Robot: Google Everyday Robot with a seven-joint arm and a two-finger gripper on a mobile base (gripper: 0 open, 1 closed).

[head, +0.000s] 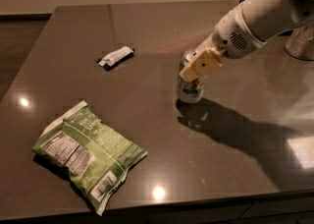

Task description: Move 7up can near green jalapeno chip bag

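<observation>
A dark glossy counter carries the green jalapeno chip bag, lying flat at its near left corner. Well apart, mid-right, the 7up can is clasped at its top by the gripper. Farther back on the left lies a small wrapped bar.

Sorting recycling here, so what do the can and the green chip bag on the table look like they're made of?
The 7up can: likely aluminium, silvery top rim, printed white-green wall; the gripper is at its top. The green jalapeno chip bag: probably thin foil or plastic film, crumpled, faint sheen.
</observation>
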